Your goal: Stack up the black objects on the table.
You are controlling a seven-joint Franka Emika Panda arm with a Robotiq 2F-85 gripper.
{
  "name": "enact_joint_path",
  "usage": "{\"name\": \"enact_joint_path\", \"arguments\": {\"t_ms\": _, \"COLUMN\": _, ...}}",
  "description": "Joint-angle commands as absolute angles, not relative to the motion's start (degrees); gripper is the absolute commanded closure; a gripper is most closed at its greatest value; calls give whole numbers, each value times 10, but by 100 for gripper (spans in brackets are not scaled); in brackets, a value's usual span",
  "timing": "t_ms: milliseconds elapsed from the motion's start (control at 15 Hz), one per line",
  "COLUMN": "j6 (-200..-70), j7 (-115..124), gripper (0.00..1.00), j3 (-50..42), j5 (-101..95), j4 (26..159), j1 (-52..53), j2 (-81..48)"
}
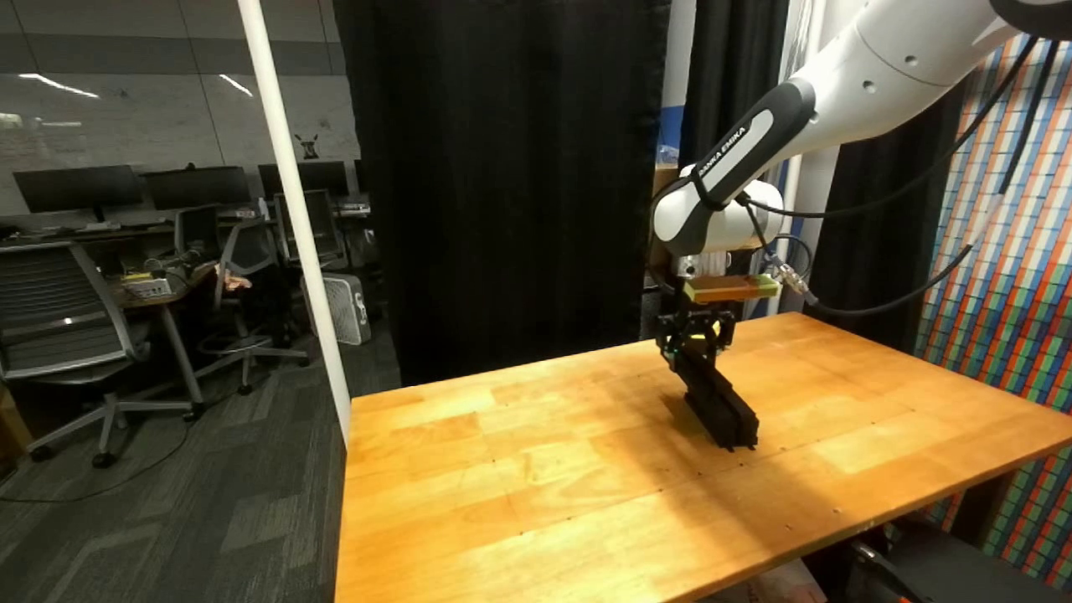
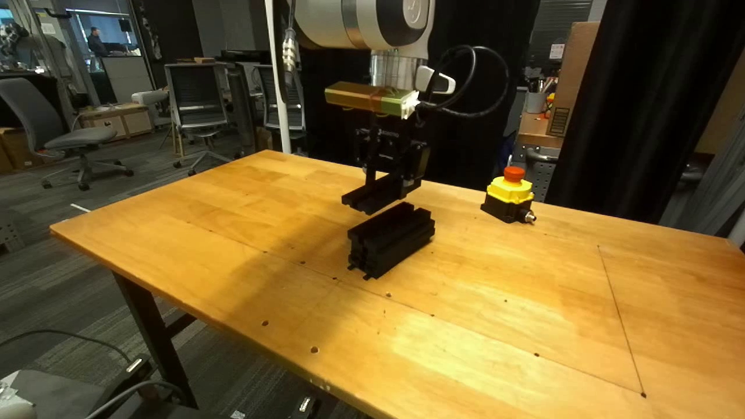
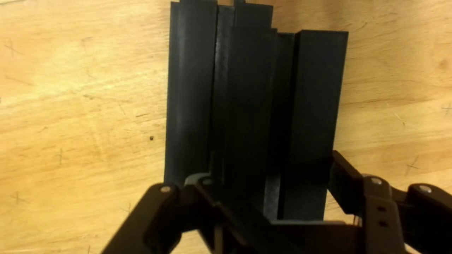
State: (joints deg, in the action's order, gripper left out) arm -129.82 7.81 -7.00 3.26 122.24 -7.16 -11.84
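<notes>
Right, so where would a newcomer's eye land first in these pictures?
Probably on the white arm, stretched over the orange wooden table, its pincer gripping a black bar raised clear of a black stack. Next come the red button on its yellow housing, standing on that table, and the multicoloured backdrop at the right edge of an exterior view.

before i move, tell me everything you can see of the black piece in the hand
The black piece is long, straight and matte, perhaps plastic, with a groove running lengthwise between two raised sides. The hand grips it across its width and holds it up off the table. It runs about parallel to the black stack below, offset to one side in the wrist view. In an exterior view a strip of table shows between the two, so they look apart. Its underside is hidden.
</notes>
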Motion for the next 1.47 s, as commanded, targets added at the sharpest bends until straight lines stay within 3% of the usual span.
{"name": "enact_joint_path", "arguments": {"t_ms": 0, "j6": -1304, "j7": 57, "gripper": 54, "j3": -75, "j5": 40, "j4": 1239, "j1": -80, "j2": -103}}
{"name": "enact_joint_path", "arguments": {"t_ms": 1400, "j6": -1309, "j7": 61, "gripper": 54, "j3": -81, "j5": 46, "j4": 1257, "j1": -88, "j2": -121}}
